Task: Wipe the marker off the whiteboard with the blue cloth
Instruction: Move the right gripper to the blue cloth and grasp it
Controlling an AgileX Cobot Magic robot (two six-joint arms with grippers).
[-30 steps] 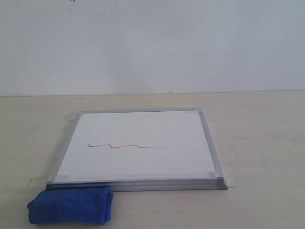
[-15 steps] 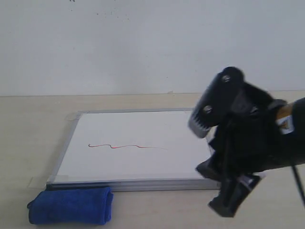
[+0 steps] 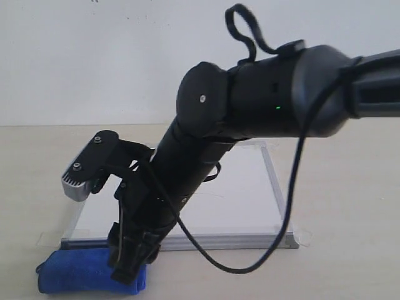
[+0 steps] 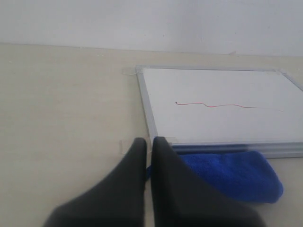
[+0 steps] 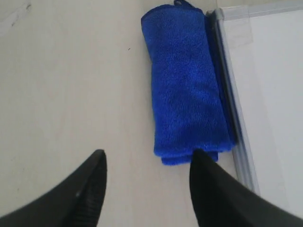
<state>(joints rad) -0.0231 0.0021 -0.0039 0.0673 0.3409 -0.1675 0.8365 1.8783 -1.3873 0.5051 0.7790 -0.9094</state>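
Exterior view findings: the right arm is seen reaching across the middle to the board's near left corner. There the right gripper (image 3: 130,267) is poised directly over one end of the bright royal-blue fuzzy microfibre cloth (image 3: 75,274). This placement is judged to serve the pick-up of the cloth, which must be in hand before any wiping can begin. In the right wrist view the jaws are seen spread wide with nothing held. The cloth's nearer end lies just ahead of the gap, and one fingertip overlaps its corner.

The cloth is rolled into a thick, soft bundle. It lies on the pale beige matt tabletop (image 3: 350,187), pressed lengthwise against the thin silver-grey metal frame of the flat square whiteboard (image 4: 218,127). The board's surface is smooth and white, and clear tape is noted at its corners. The thin wavy marker line (image 4: 213,105), red in the left wrist view, is found unwiped near the board's middle, apart from the cloth.

The left gripper (image 4: 148,144) is positioned off the board, its dark tapered fingers closed together on nothing, presumably to leave room for the working arm.
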